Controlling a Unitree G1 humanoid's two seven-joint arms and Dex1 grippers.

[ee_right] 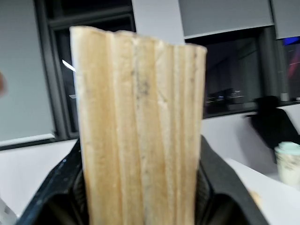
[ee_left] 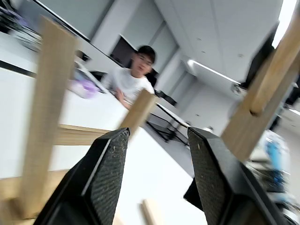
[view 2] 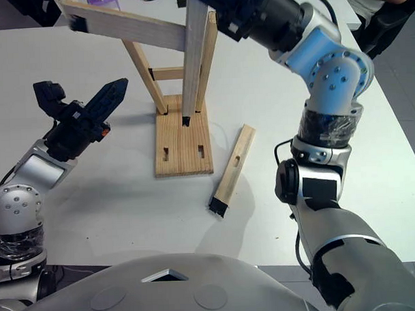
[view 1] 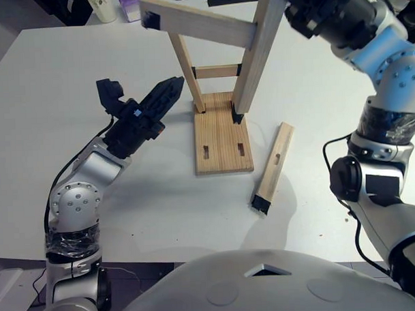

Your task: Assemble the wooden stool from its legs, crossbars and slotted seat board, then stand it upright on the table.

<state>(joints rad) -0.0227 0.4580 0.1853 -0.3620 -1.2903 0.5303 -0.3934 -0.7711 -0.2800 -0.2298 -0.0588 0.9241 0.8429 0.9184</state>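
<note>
The slotted seat board (view 1: pixel 222 138) lies flat on the white table (view 1: pixel 49 99). Two legs rise from its far end, joined low down by a short crossbar (view 1: pixel 217 71). A longer bar (view 1: pixel 196 23) sticks out to the left from the upper part of a third leg, held in the air above the board. My right gripper (view 2: pixel 216 12) is shut on the top of this third leg (ee_right: pixel 140 117). My left gripper (view 1: pixel 168 94) hovers open just left of the two standing legs, its fingers (ee_left: pixel 105 178) empty. A loose leg (view 1: pixel 273 167) lies right of the board.
A cup (view 1: pixel 105 5) and a purple item (view 1: pixel 130 4) stand at the table's far edge, beside a black strip (view 1: pixel 233 0). Bare tabletop stretches left of the board and in front of it, up to the near edge.
</note>
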